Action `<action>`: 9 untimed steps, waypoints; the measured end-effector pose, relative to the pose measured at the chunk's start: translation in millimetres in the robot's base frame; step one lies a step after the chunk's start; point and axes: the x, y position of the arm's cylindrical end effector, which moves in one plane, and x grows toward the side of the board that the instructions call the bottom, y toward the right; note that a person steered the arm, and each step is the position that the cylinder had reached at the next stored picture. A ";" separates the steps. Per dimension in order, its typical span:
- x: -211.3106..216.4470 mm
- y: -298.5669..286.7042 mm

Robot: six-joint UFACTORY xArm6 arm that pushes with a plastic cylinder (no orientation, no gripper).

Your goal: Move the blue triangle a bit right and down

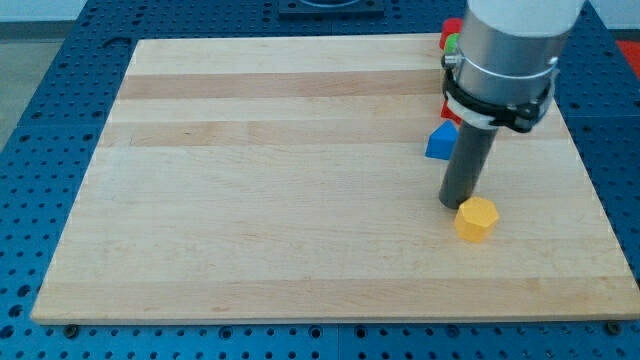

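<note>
The blue triangle [440, 141] lies on the wooden board [280, 180] at the view's right, partly hidden behind the rod. My tip [458, 205] rests on the board just below and slightly right of the blue triangle. A yellow hexagon block [476, 219] sits right next to the tip, at its lower right; I cannot tell if they touch.
A red block [451, 33] and a green block [452, 44] peek out at the board's top right edge, mostly hidden by the arm. Another red block [450, 111] shows just above the blue triangle. A blue perforated table surrounds the board.
</note>
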 end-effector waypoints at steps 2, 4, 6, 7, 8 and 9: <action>26.0 30.4; -27.1 -52.3; -125.4 -82.0; -127.8 -39.2; -111.3 12.4; -79.1 54.3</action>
